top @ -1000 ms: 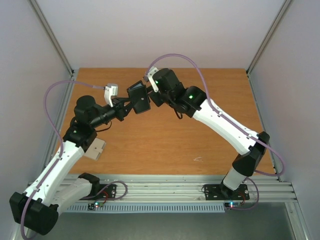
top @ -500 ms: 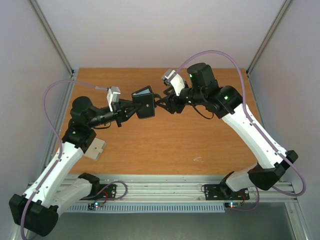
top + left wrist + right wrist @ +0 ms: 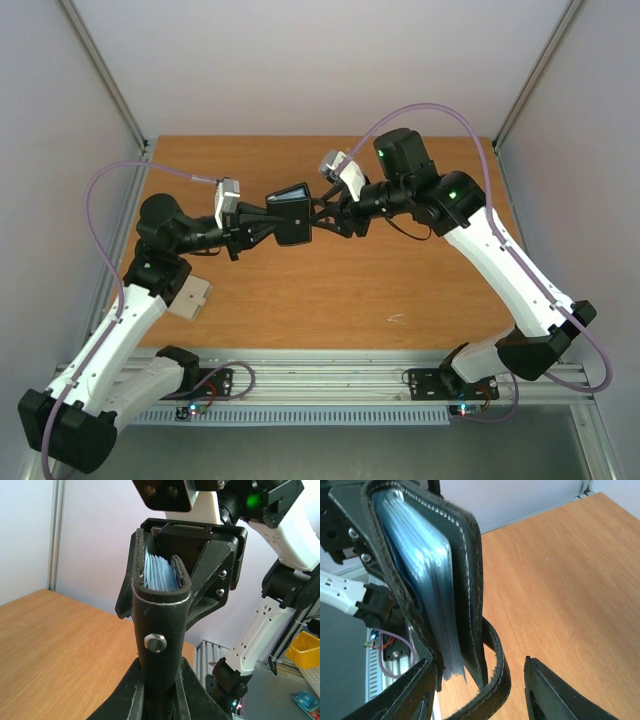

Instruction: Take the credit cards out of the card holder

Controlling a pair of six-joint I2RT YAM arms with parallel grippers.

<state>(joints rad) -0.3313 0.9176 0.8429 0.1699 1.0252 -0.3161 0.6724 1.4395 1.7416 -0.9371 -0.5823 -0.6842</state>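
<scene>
The left gripper [image 3: 270, 225] is pinched on the holder [image 3: 291, 213] and holds it in the air above the middle of the bench [image 3: 300, 300], well clear of the wood. It grips the closed, folded end. This leaves the open edge facing the other arm, probably so that arm has a free way in. In the left wrist view the holder stands upright between the fingers with its two black covers parted a little. A wad of pale blue sleeves [image 3: 160, 574] fans out between the covers.

The right gripper [image 3: 480, 690] comes at the holder from the opposite side with its fingers spread, gripping nothing. In its own view one finger sits on each side of the lower end of the holder. The loose strap [image 3: 495, 675] curls down between them (it may get in the way of a clean pinch). Whether either finger touches leather cannot be told.

No cards can be made out as separate things, since the sleeves show only as a clear bluish stack. I judge they are all inside and none has been drawn yet. The next step is likely to close on one edge sticking out of the stack, not the whole stack or the cover.

A pale flat object [image 3: 190, 298] lies on the bench by the left arm, partly hidden, and I cannot tell what it is.
</scene>
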